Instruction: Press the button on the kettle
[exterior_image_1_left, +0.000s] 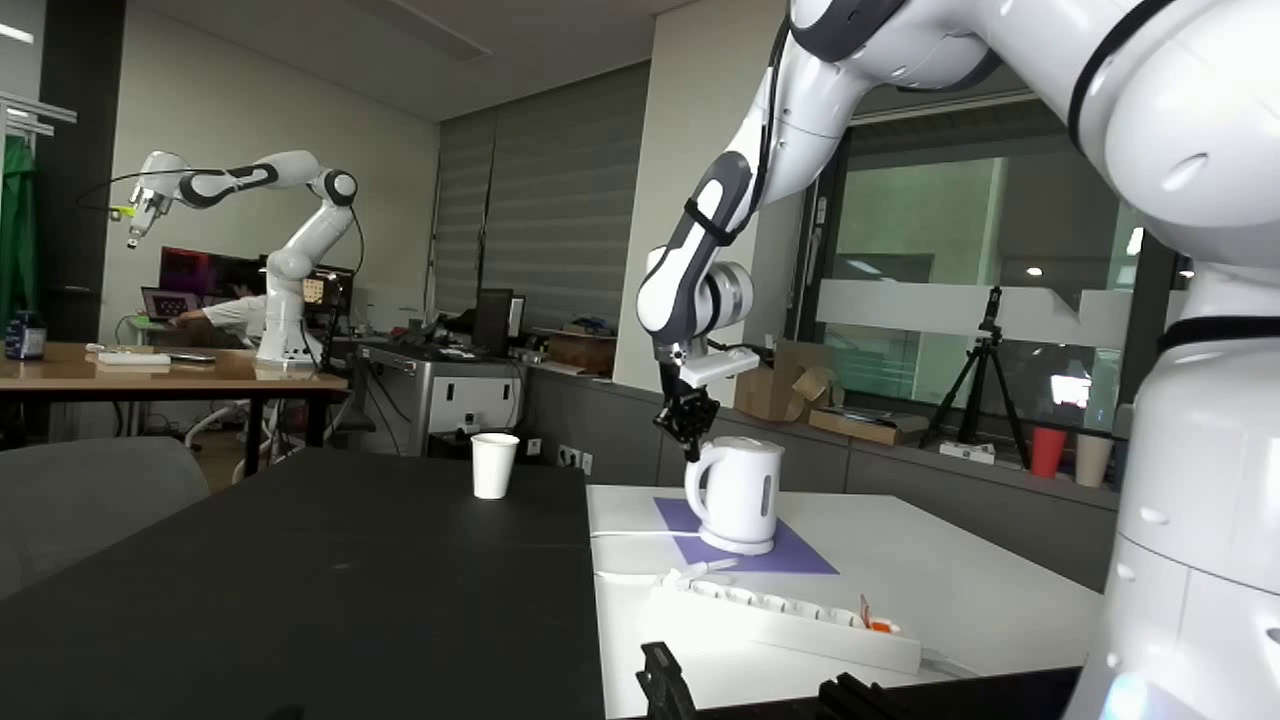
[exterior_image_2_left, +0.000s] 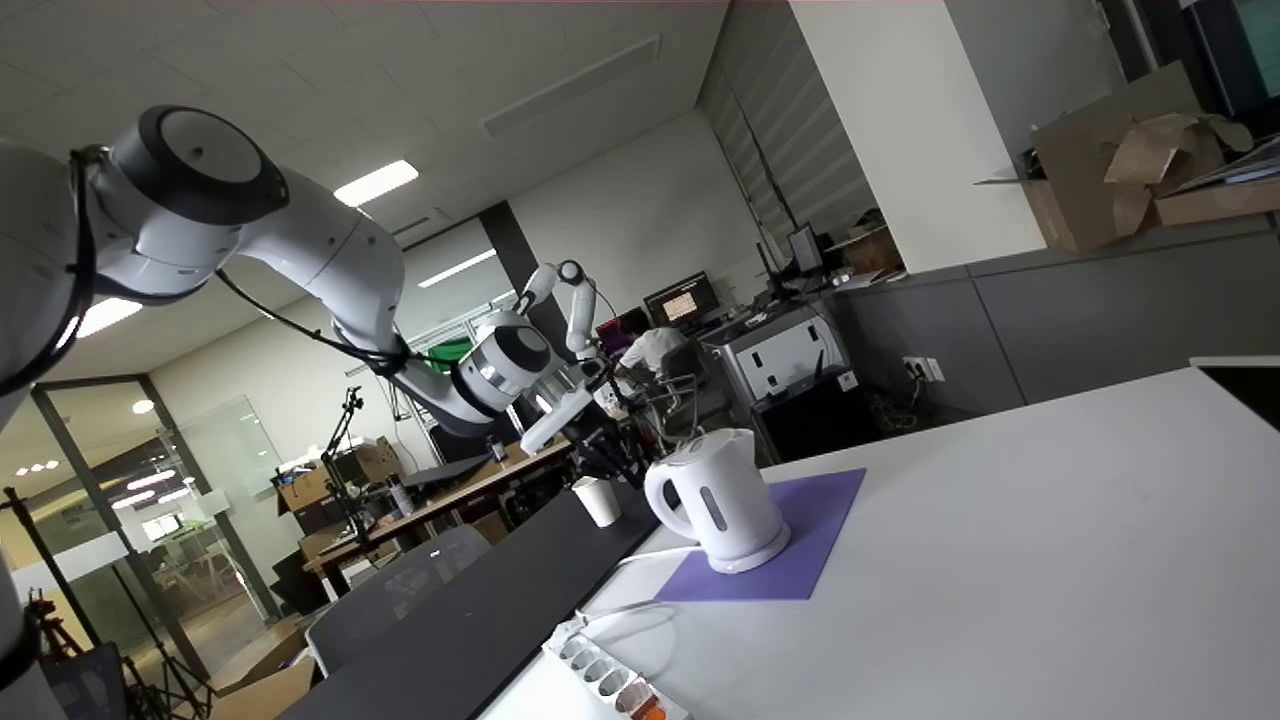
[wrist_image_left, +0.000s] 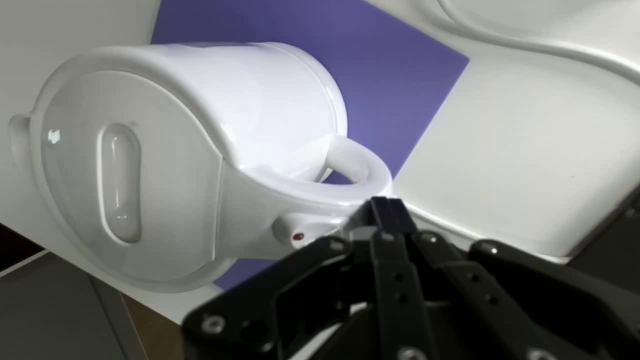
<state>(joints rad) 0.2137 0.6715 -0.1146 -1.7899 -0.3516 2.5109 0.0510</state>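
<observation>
The white kettle (exterior_image_1_left: 752, 500) stands upright on a purple mat (exterior_image_1_left: 797, 555); it also shows in an exterior view (exterior_image_2_left: 738, 510) and in the wrist view (wrist_image_left: 165, 165). Its loop handle (wrist_image_left: 370, 175) points towards my gripper. The button (wrist_image_left: 305, 227), a white lever with a red dot, sits at the top of the handle beside the lid. My gripper (wrist_image_left: 390, 201) is shut, its fingertips together with nothing between them. The tips are at the outer end of the handle, past the button; I cannot tell whether they touch. The gripper (exterior_image_1_left: 691, 452) also shows above the handle in both exterior views (exterior_image_2_left: 637, 474).
A white cup (exterior_image_1_left: 493, 466) stands on the black table (exterior_image_1_left: 400, 580). A white power strip (exterior_image_1_left: 770, 625) lies on the white table in front of the kettle. A white cord (wrist_image_left: 540, 45) runs over the table beside the mat.
</observation>
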